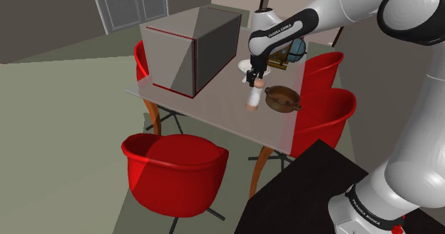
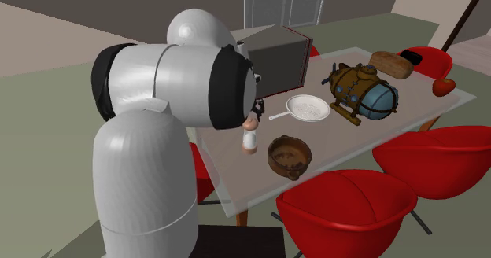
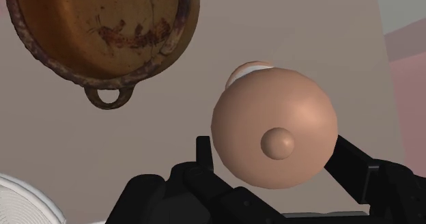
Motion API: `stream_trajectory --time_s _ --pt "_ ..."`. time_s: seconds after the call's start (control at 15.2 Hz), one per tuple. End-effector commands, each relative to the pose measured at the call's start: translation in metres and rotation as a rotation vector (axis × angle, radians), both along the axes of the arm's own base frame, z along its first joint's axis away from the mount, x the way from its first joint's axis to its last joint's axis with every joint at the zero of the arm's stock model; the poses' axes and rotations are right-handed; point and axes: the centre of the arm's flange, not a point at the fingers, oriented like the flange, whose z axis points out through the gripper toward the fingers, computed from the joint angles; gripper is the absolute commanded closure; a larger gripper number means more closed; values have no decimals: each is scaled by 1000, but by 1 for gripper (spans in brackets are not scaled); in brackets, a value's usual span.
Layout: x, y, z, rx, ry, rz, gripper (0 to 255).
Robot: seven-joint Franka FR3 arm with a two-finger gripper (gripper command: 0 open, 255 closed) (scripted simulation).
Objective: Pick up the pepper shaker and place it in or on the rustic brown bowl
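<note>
We see the all-black two-finger gripper (image 1: 257, 78) on the white arm, hanging over the pale tabletop (image 1: 214, 108). Its fingers (image 3: 205, 162) are clamped on the pepper shaker (image 3: 274, 130), a small white-bodied piece with a rounded tan cap and a little knob in the middle. In the wrist view one finger presses each side of that cap, and a sliver of the white body peeks out beyond it.

From the shoulder view the shaker (image 1: 253, 97) dangles below the gripper at a slight lean. We cannot tell whether its base is clear of the tabletop. Just beside it, apart and not touching, sits the rustic brown bowl (image 1: 282, 98), round, worn, with small loop handles. In the second exterior view the bowl (image 2: 289, 155) lies to the shaker's right.

Further along the tabletop we spot a white pan (image 2: 307, 108) and a brass-and-blue submarine model (image 2: 363, 91). There is also a brown loaf (image 2: 391, 64), a red apple (image 2: 444, 86) and a big grey box (image 1: 189, 51). Glossy red chairs (image 1: 175, 174) ring the tabletop.
</note>
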Motion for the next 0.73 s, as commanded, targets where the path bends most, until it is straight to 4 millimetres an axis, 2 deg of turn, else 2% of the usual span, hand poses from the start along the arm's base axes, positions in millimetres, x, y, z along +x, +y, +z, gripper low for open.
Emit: stream_trajectory --time_s 0.0,0.66 --pt "1 0 9 0 0 0 255" --pt "1 0 62 0 0 0 255"
